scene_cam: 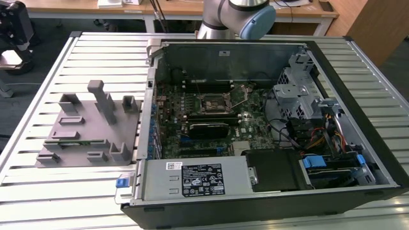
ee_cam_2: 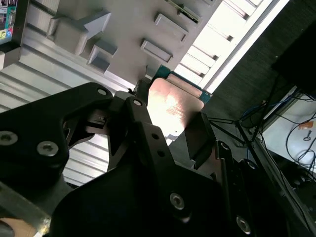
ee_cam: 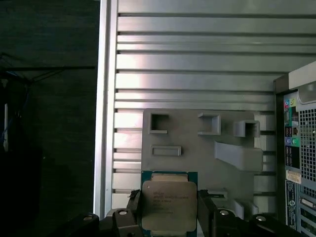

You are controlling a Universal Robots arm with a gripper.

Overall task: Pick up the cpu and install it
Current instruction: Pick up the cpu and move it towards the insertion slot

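Claw (ee_cam: 169, 211) pinches cpu (ee_cam: 169, 200) by opposite edges, seemingly flat, top upward.

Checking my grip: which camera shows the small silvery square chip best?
First wrist view: the small square silvery CPU with a green rim faces the camera squarely, between the black gripper's jaws. The second wrist view catches it at a slant, glare-washed, partly behind a jaw.

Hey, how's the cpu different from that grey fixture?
The cpu is small, flat and shiny metal with a green rim; the fixture is larger, matte grey with raised blocks. The cpu is held in the jaws of the gripper; the fixture lies on the table. Both are roughly rectangular.
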